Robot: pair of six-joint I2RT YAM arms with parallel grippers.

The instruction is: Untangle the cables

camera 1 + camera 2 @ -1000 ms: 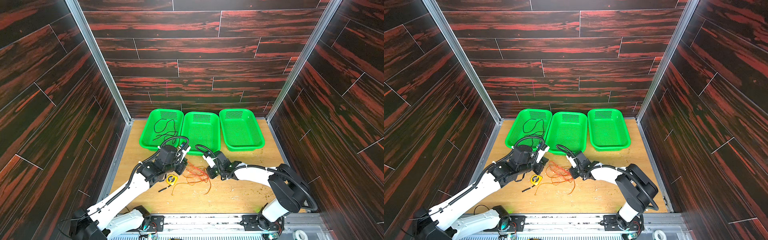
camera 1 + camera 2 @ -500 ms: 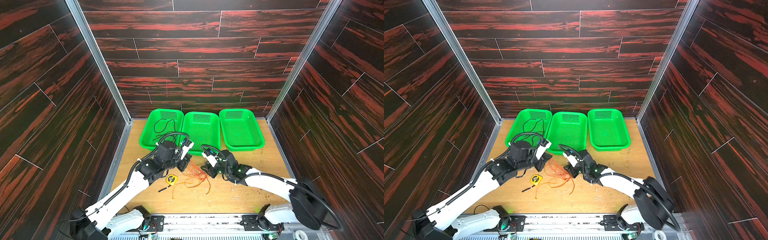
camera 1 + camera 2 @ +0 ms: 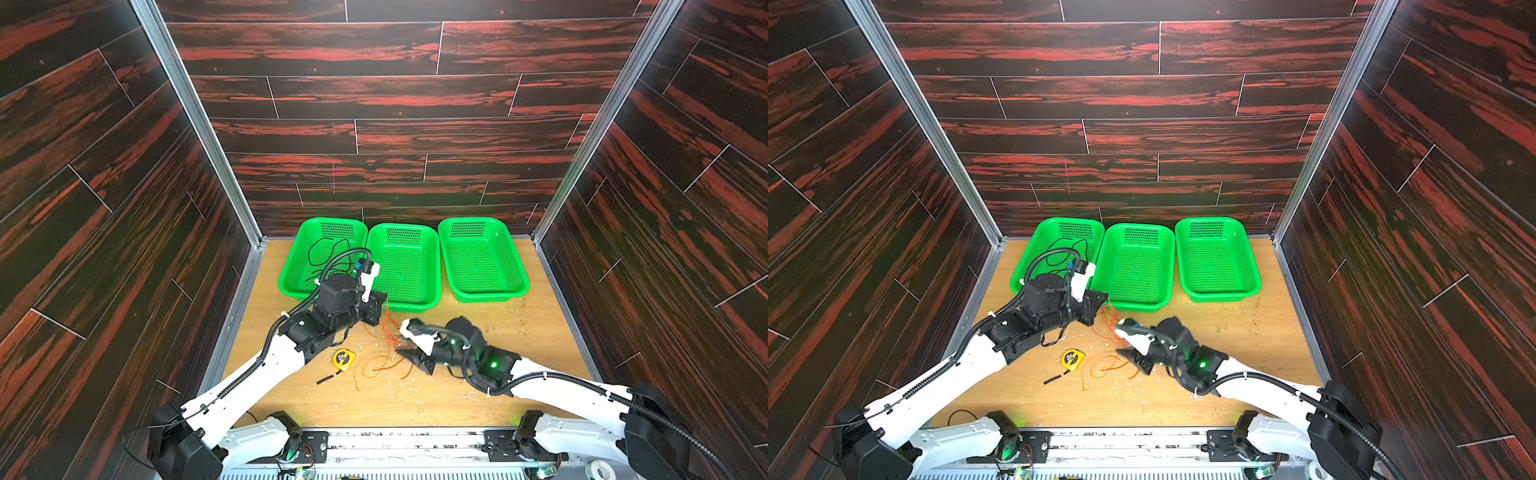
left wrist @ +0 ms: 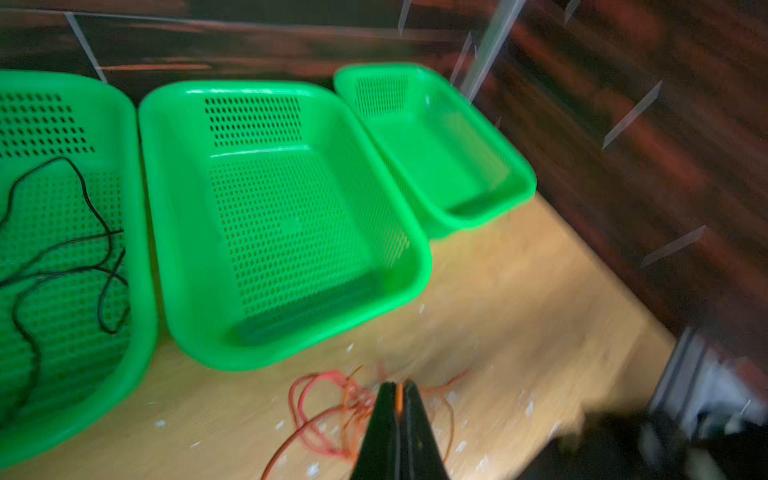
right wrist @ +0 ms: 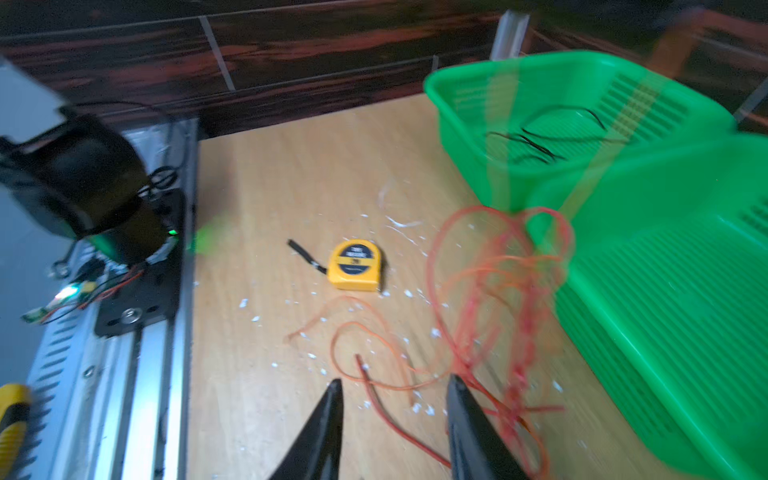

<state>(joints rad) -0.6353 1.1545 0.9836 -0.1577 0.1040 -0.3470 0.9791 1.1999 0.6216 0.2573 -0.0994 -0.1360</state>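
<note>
The loose tangle of thin red and orange cables is standing taller off the desk than a second ago. The left gripper, pinched tight on an orange strand, is lifting it toward the front rim of the middle green perforated plastic basket. The right gripper is now standing half apart, gripping nothing, with loops trailing between its tips. The thin black cable is lying alone in the matching basket by the desk's back-left corner. Blur is hiding the crossings, so the knot's centre is probably still snarled. I judge the right gripper should be closing on one red strand low down, then drawing away slowly. A yellow tape measure is sitting beside the tangle.
</note>
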